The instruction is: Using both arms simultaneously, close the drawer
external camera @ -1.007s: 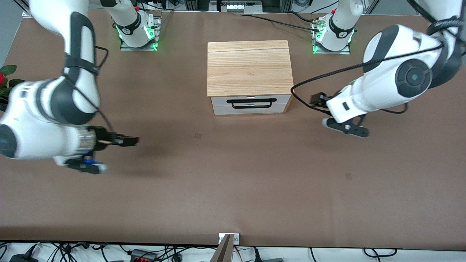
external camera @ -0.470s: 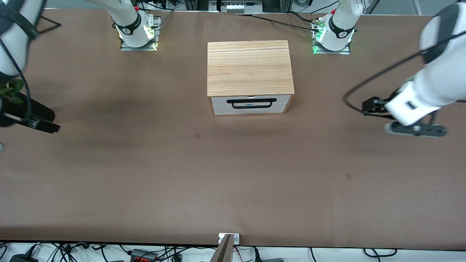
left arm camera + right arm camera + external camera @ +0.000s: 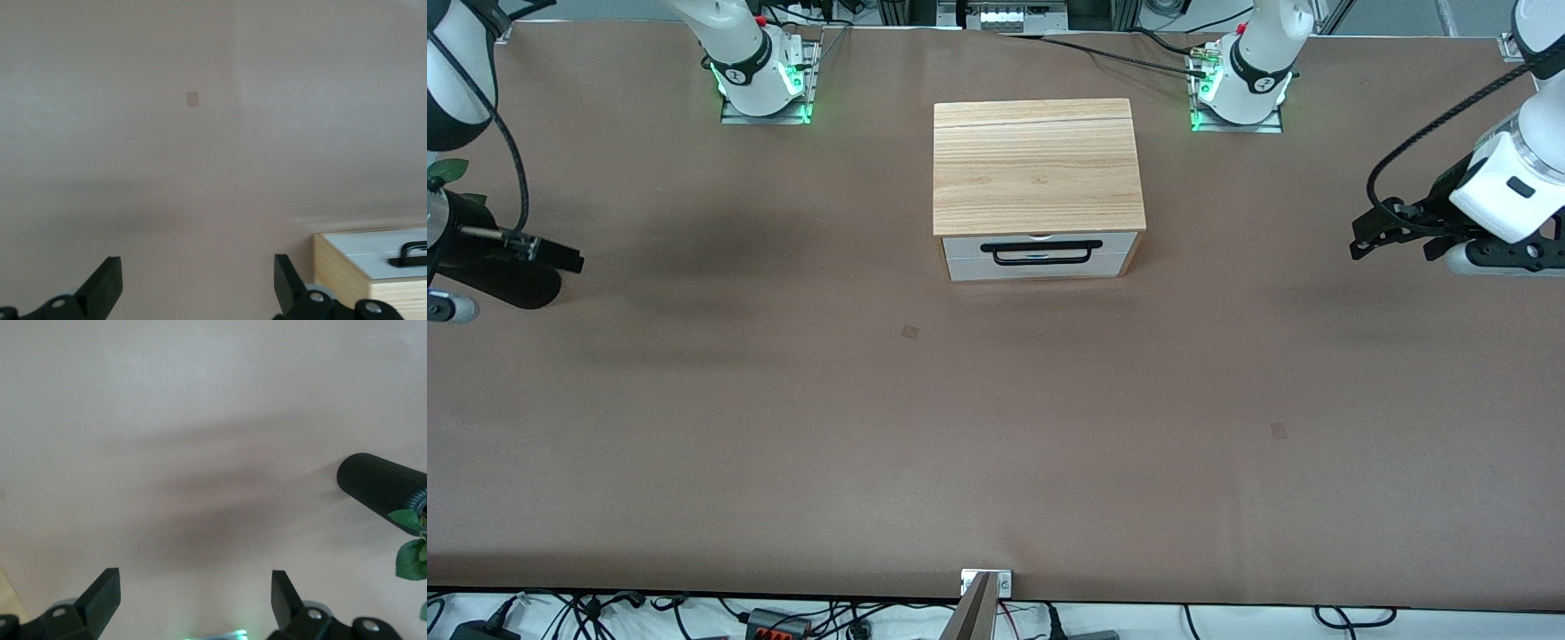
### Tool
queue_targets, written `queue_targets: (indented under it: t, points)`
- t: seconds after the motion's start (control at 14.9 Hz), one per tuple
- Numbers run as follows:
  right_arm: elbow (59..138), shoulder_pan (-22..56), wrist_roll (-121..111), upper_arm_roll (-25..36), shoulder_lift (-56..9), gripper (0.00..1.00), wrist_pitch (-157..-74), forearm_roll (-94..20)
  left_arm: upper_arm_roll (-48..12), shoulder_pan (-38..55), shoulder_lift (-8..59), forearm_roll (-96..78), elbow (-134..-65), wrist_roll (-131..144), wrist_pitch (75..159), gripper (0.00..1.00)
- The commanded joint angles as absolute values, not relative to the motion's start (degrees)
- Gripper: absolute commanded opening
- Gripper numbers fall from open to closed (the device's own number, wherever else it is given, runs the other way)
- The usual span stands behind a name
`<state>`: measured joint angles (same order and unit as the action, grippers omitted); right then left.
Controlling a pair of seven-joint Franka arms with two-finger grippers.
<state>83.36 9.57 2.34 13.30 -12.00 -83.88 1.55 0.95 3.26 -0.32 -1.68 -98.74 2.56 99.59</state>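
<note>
The light-wood cabinet point(image 3: 1037, 164) stands mid-table. Its drawer point(image 3: 1040, 265), with a white front panel and a black wire handle point(image 3: 1039, 252), sits pushed in, flush with the cabinet's front. My left gripper point(image 3: 1383, 233) hangs over the table near the left arm's end, well apart from the cabinet. In the left wrist view it point(image 3: 197, 287) is open and empty, with a cabinet corner point(image 3: 340, 263) and the handle point(image 3: 413, 252) at the edge. My right gripper point(image 3: 551, 253) is over the right arm's end of the table. In the right wrist view it point(image 3: 193, 597) is open and empty.
A black ribbed pot point(image 3: 377, 483) with green leaves point(image 3: 410, 557) stands at the right arm's end, close to the right gripper; it also shows in the front view point(image 3: 503, 283). Two small square marks point(image 3: 910, 332) are on the brown table point(image 3: 996, 444).
Both arms have swung outward from the cabinet, each toward its own end of the table. The drawer and cabinet have not moved.
</note>
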Motion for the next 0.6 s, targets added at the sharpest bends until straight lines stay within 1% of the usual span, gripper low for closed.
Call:
queue_targets:
  t: [0.0,0.2,0.34,0.54]
  points:
    - [92.4,5.0,-3.3,9.1,-4.3,1.00,-86.4,2.8,1.3,2.4,-2.3,-0.1,-100.9,0.7,100.6,1.00]
    - [100.9,4.9,-3.3,9.1,1.6,1.00,-92.1,3.3,1.2,2.5,-2.2,0.4,-100.5,0.9,100.0,1.00]
    - [104.3,4.9,-3.3,8.8,4.1,1.00,-93.9,5.1,1.3,2.5,-2.2,0.4,-100.5,1.1,100.0,1.00]
    - [104.3,5.0,-3.1,8.1,4.0,1.00,-94.2,5.2,1.5,2.7,-2.2,0.5,-100.5,1.3,99.9,1.00]
